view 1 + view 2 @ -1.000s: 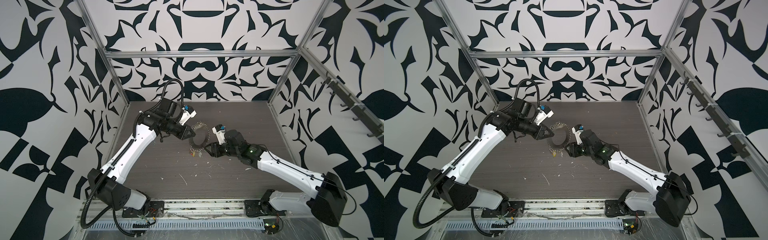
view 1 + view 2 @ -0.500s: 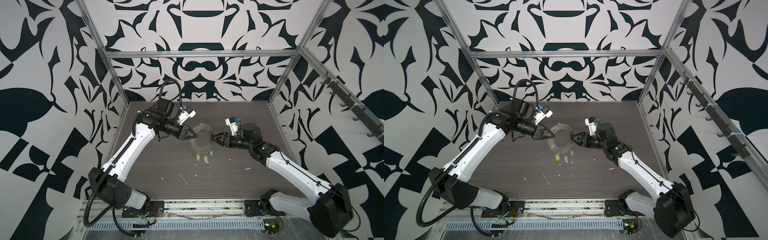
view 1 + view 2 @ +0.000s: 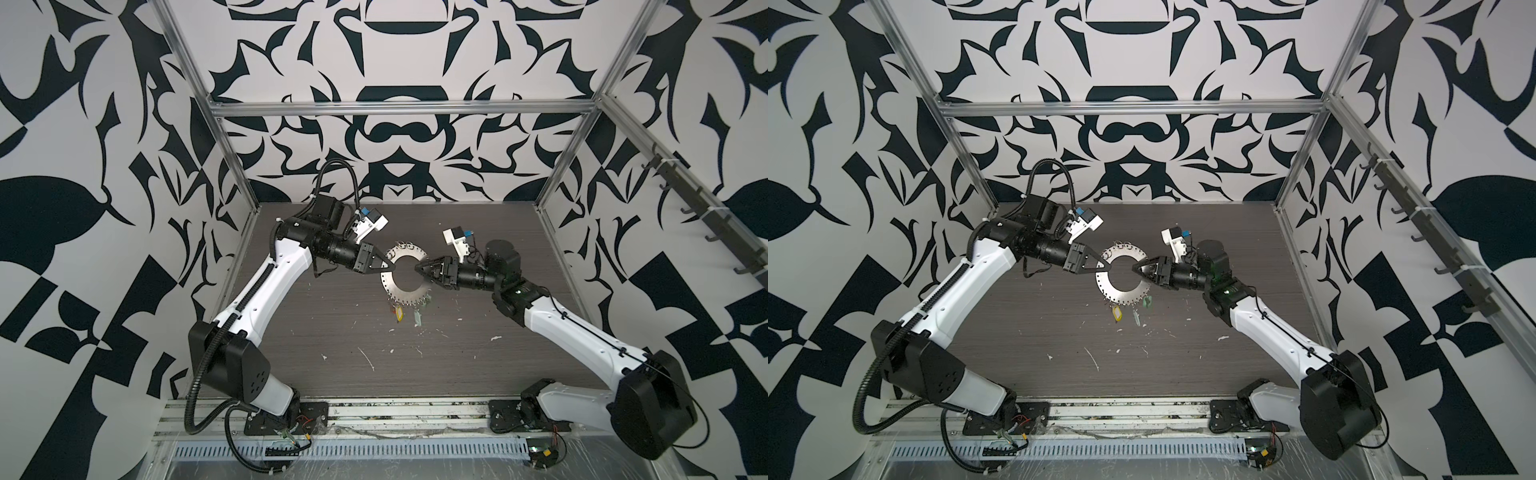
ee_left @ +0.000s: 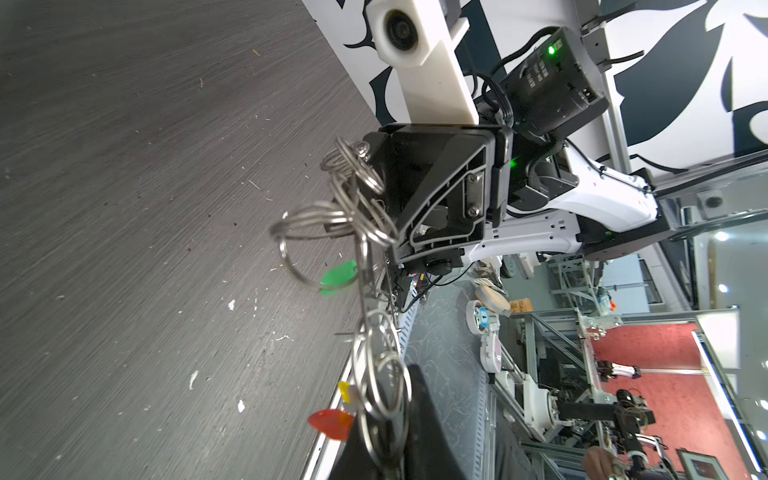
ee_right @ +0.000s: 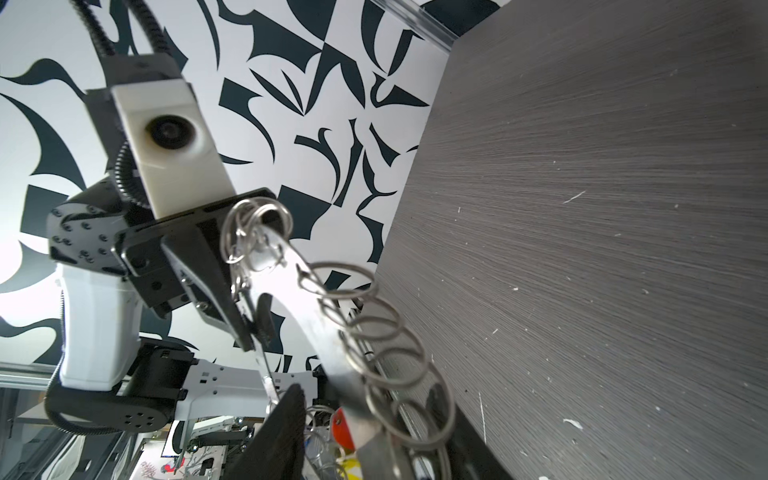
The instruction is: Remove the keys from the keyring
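The keyring (image 3: 399, 297) (image 3: 1121, 297), a flat grey disc fringed with wire loops, is held up above the table, its face showing in both top views. My left gripper (image 3: 388, 266) (image 3: 1102, 266) is shut on its left rim. My right gripper (image 3: 417, 270) (image 3: 1136, 268) straddles the right side of the band, jaws open. In the right wrist view a gap shows between one finger (image 5: 282, 432) and the band (image 5: 328, 340). Keys hang from the lower loops with a yellow tag (image 3: 400, 313), a green tag (image 3: 1145, 302) and a red tag (image 4: 332, 422) (image 5: 343, 428).
White scraps (image 3: 365, 357) lie scattered over the dark wood-grain table (image 3: 311, 332). Aluminium frame posts (image 3: 232, 174) and patterned walls close in the left, back and right sides. A metal rail (image 3: 374, 415) with both arm bases runs along the front edge.
My right gripper rose from under the keyring to its right side, and its jaws narrowed over the band. The disc turned to face upward more. The left gripper kept its grip.
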### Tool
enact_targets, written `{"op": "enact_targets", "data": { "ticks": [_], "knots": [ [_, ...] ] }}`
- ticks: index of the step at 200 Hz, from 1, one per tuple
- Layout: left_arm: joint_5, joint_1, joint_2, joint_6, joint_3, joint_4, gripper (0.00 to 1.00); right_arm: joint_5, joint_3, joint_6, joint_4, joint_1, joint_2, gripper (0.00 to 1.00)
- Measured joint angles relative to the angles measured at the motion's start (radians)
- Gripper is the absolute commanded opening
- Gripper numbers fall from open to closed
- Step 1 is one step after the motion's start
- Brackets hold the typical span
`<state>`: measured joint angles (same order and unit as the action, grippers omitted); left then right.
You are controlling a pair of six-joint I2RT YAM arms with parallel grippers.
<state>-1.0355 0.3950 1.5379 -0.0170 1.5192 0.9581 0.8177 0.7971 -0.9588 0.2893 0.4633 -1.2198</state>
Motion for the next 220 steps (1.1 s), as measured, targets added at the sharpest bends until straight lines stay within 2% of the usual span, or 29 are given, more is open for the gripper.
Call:
{"op": "enact_targets", "data": {
  "ticks": [12,41,80,134,140,167,180,200,220],
  "knots": [
    [-0.024,-0.004,0.007,0.004,0.0,-0.005,0.0,0.005,0.0,-0.011,0.001,0.0,0.006,0.42],
    [-0.078,-0.015,0.014,0.014,0.0,-0.013,0.0,0.01,-0.005,-0.027,0.014,-0.003,0.023,0.28],
    [-0.135,-0.032,0.036,0.028,0.0,-0.01,0.0,0.04,-0.009,-0.038,0.064,-0.004,0.036,0.0],
    [-0.159,-0.034,0.054,0.017,0.0,-0.013,0.0,0.045,-0.009,-0.063,0.065,-0.006,0.039,0.0],
    [-0.158,-0.035,0.056,0.016,0.0,-0.013,0.07,0.045,-0.009,-0.065,0.064,-0.006,0.039,0.0],
    [-0.096,-0.033,0.059,-0.006,0.0,-0.009,0.53,0.041,0.0,-0.075,0.047,-0.005,0.039,0.0],
    [-0.043,-0.03,0.06,-0.014,0.0,-0.01,0.69,0.034,0.013,-0.079,0.031,-0.003,0.039,0.0],
    [0.047,-0.028,0.053,-0.025,0.005,-0.013,0.79,0.011,0.034,-0.076,-0.016,-0.003,0.039,0.0],
    [0.161,-0.028,0.026,-0.035,0.021,-0.021,0.81,-0.021,0.049,-0.066,-0.054,-0.003,0.039,0.0]
  ]
}}
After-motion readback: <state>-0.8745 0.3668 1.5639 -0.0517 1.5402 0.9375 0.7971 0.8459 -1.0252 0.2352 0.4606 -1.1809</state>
